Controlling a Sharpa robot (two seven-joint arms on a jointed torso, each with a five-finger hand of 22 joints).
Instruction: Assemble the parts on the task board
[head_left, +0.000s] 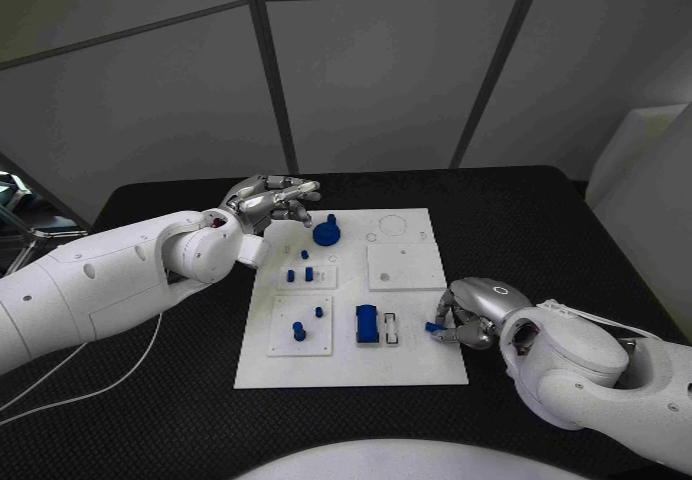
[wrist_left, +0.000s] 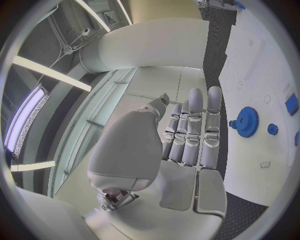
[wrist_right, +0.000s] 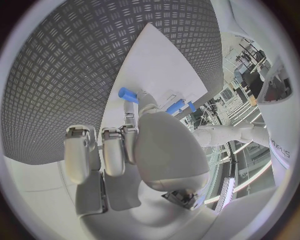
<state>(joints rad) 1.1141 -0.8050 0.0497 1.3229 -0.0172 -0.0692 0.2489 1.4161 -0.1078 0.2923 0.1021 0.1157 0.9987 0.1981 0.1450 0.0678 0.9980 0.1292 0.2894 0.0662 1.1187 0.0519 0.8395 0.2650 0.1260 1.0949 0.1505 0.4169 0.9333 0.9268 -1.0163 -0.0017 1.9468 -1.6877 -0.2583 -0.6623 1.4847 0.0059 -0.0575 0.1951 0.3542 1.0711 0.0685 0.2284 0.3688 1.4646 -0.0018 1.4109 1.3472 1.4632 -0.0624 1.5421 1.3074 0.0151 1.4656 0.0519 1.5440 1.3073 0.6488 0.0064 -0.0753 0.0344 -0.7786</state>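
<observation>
Blue parts on white board, black table.

White flat rectangular task board on black table with raised diamond tread pattern showing grey in the right wrist view. Deep blue round toothed gear part and small blue round peg against the white board surface. Blue upright block part beside a white slotted piece with dark outline. Small blue pegs on paler white raised square tiles. Silver metallic left hand on glossy white arm; silver metallic right hand, a small light blue cylindrical part at its fingertips.
</observation>
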